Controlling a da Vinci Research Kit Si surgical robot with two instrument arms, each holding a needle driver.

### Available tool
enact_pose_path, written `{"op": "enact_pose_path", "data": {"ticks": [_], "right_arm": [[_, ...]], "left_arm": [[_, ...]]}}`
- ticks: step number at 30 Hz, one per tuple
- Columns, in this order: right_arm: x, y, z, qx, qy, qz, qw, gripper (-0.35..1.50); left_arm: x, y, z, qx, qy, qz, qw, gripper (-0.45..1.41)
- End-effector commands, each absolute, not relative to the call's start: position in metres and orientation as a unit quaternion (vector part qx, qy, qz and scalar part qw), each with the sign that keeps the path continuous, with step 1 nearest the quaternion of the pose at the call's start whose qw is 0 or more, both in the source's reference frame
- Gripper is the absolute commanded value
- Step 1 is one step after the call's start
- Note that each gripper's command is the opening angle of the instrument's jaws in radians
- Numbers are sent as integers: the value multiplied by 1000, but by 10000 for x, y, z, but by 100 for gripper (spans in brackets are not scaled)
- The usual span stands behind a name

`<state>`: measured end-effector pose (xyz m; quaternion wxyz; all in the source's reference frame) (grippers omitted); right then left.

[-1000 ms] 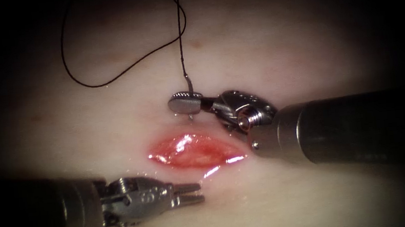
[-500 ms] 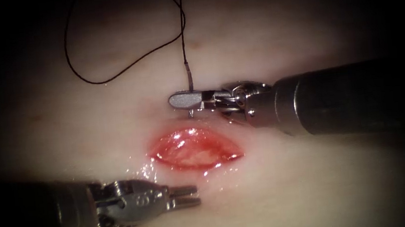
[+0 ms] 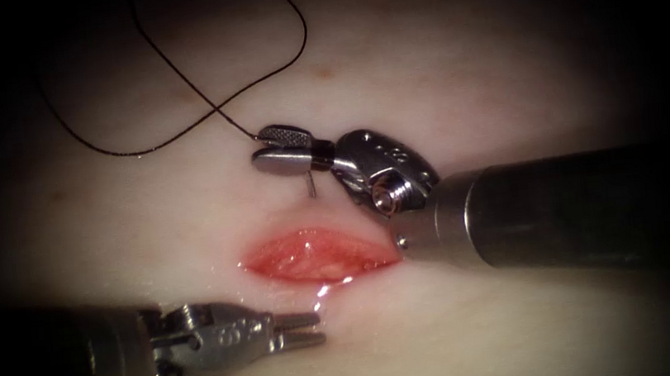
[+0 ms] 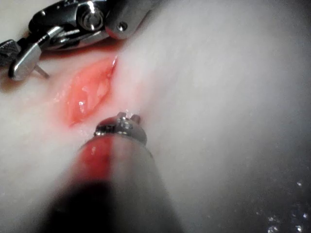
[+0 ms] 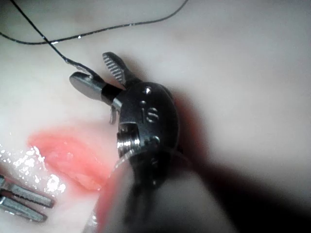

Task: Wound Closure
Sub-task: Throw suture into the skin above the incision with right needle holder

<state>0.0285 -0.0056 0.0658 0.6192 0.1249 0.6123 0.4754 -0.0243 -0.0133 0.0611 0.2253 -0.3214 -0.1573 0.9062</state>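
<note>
1. We see the pale, glistening pork-belly tissue [image 3: 505, 70] with its red, spindle-shaped cut [image 3: 313, 255] near the middle; bare tissue lies open all round the cut's far edge and left end.
2. The right arm's steel needle driver [image 3: 281, 149] sits just beyond the cut's far edge, wrist bent, its shaft crossing the cut's right end.
3. Its jaws stand slightly parted, and we see the thin curved steel needle [image 3: 310, 185] resting loose against them near its thread end, with a short stub poking down into the tissue.
4. The dark thread [image 3: 180, 134] loops loosely over the far tissue.
5. The left arm's steel needle driver [image 3: 300, 331] lies level off the cut's near edge, jaws a little apart, holding nothing.
</note>
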Motion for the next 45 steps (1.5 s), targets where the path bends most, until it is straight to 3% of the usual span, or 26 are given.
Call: {"op": "enact_pose_path", "data": {"ticks": [1,3,6,11,16,17,21,22,26,36,45], "right_arm": [[280,-56,666,105,616,454,635,106],[271,-56,663,73,623,417,658,113],[262,-56,654,54,619,388,681,106],[264,-53,632,32,556,387,735,118],[282,-59,611,17,517,390,762,109],[284,-60,608,19,520,383,763,103],[293,-68,599,27,529,366,765,41],[294,-70,598,26,530,363,766,17],[293,-69,598,27,533,355,767,-33],[286,-70,604,73,511,307,800,-35],[267,-47,611,43,624,305,718,-35]], "left_arm": [[-248,-138,617,-322,-159,906,225,-13],[-248,-138,617,-322,-159,906,225,-13],[-248,-138,617,-322,-159,906,225,-13],[-248,-139,617,-322,-158,906,225,-13],[-248,-139,617,-320,-160,906,227,-13],[-248,-139,617,-320,-160,906,227,-13],[-248,-139,617,-320,-160,906,227,-13],[-248,-139,617,-320,-160,906,227,-13],[-248,-139,617,-320,-160,906,227,-13],[-247,-139,617,-320,-160,906,227,-13],[-247,-140,617,-319,-161,906,229,-13]]}}
